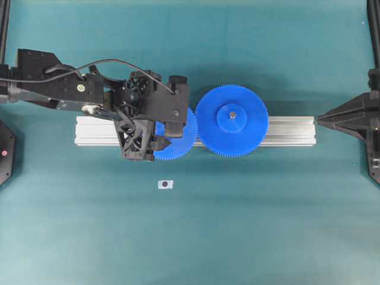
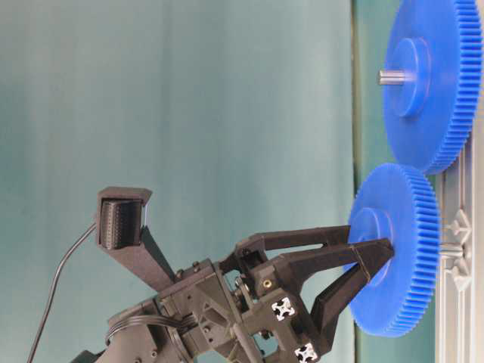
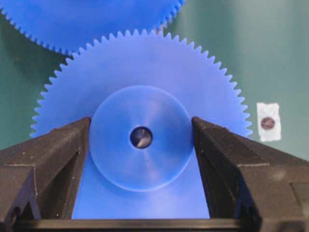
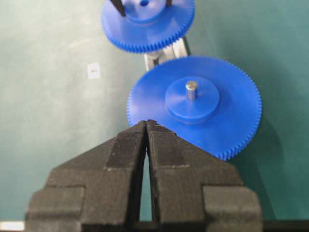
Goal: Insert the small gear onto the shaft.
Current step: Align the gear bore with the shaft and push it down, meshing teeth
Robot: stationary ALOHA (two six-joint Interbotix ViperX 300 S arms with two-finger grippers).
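- Left end effector point(image 3: 141, 133) grips the small gear point(image 3: 145, 92) by its hub, over the aluminium rail point(image 1: 291, 130), teeth beside the larger gear point(image 1: 231, 120).
- Right end effector point(image 4: 146, 126) is closed, empty, parked well apart.
- Step judged: seating. Next: press down squarely, then release.
- Left wrist view shows the shaft point(image 3: 141, 137) inside the bore; overhead hides it.
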